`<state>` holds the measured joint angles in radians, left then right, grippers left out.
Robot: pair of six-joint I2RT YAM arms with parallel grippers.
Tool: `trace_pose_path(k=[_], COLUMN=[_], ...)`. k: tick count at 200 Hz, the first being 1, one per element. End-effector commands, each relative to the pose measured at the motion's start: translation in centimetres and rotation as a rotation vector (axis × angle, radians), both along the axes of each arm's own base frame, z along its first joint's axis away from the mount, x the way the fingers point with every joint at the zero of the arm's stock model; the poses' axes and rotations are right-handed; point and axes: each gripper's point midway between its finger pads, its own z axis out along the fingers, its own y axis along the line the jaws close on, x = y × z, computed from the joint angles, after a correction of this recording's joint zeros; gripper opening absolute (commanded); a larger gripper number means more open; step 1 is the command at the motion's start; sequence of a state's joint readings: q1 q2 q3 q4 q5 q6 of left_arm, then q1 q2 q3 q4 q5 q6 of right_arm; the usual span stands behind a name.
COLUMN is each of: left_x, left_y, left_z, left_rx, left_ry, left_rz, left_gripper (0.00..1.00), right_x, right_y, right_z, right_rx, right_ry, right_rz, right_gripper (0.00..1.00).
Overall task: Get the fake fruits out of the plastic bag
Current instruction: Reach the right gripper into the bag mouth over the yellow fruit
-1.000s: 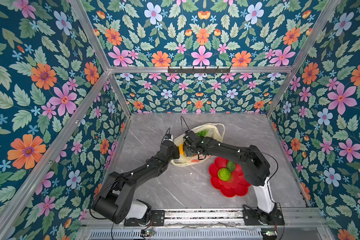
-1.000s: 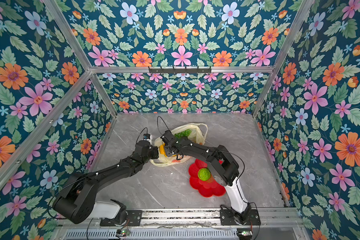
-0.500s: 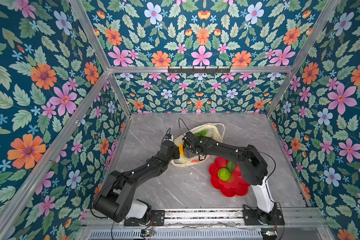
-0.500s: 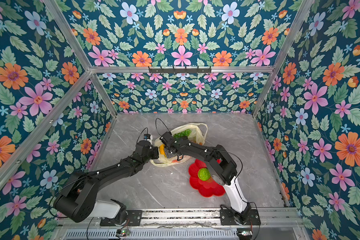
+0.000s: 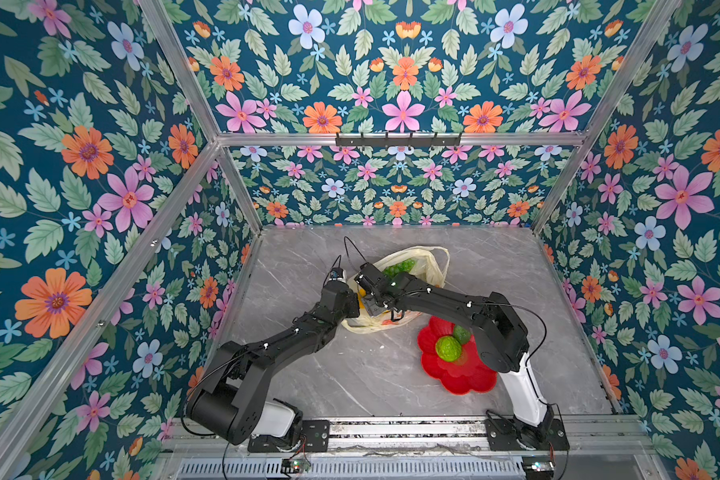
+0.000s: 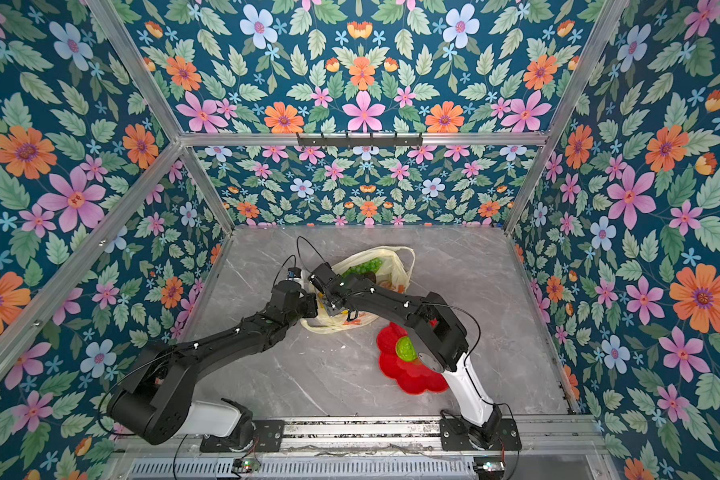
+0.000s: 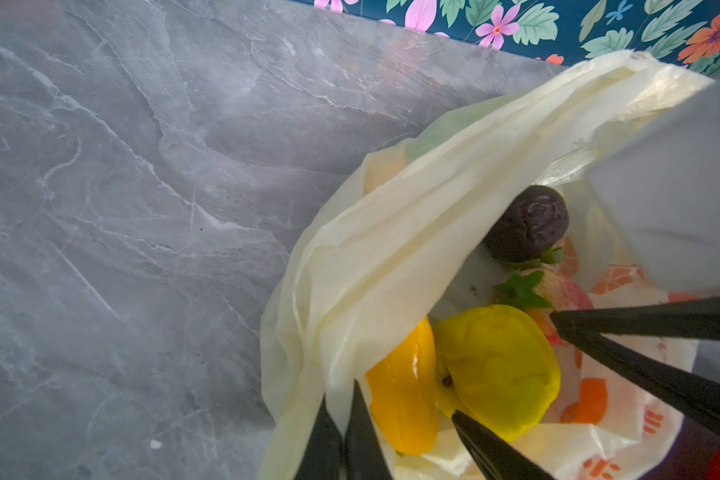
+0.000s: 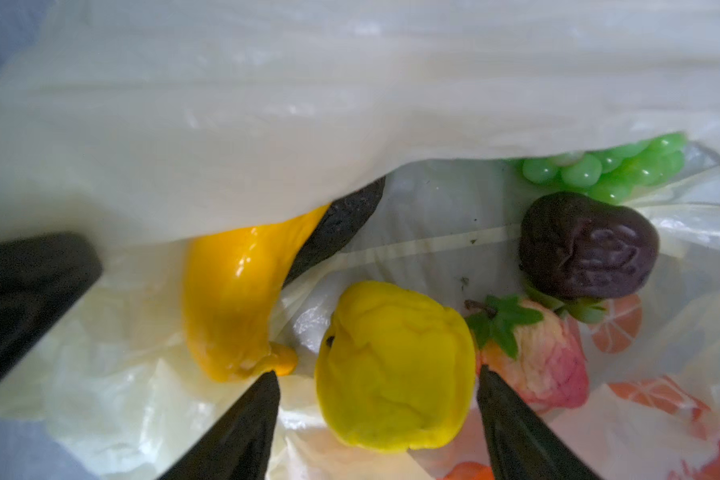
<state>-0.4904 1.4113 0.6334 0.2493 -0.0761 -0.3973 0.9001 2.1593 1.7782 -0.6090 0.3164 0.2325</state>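
Item: lemon [image 8: 395, 365], inside the bag [image 7: 391, 249]; your left tool [image 7: 344, 432] clamps the bag's rim, your right tool [image 8: 377, 372] stands open astride the lemon, so sink it deeper, close gently, and avoid pinching the bag.

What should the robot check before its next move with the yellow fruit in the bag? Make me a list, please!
1. Bag mouth held open: ok. The left gripper is shut on the rim of the thin cream-yellow plastic bag.
2. Jaws ready: ok. The right gripper is open, with one finger on each side of the lumpy yellow plastic fruit.
3. Fruit gripped: not ok. Nothing is squeezed yet.
4. Fingers free of the glossy orange-yellow banana and the pink-red strawberry: cannot tell. Both lie very close.
5. Room on the red flower-shaped plate: ok. Only two green fruits lie there, and some petals are bare.
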Motion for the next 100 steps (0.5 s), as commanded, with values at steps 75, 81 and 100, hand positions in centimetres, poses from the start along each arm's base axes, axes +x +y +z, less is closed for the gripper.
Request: trace_pose_path(k=[75, 81, 100], left_x=[0.2, 0.2, 0.2], left_y=[0.1, 0.1, 0.1], left_z=[0.3, 0.3, 0.3], left_rx=[-0.001, -0.001, 0.000], left_ry=[-0.006, -0.006, -0.007], left_rz=[0.006, 0.006, 0.005], left_gripper=[0.07, 0.07, 0.07], right_x=[-0.5, -0.5, -0.4], right_y=[-0.2, -0.3, -0.8], right_z=[-4.0, -4.2, -4.6], right_rx=[-0.081, -0.088, -0.103], right_ry=[0.074, 0.076, 0.075], right_rz=[0.028, 0.024, 0.012], right_gripper=[0.76, 0.77, 0.80])
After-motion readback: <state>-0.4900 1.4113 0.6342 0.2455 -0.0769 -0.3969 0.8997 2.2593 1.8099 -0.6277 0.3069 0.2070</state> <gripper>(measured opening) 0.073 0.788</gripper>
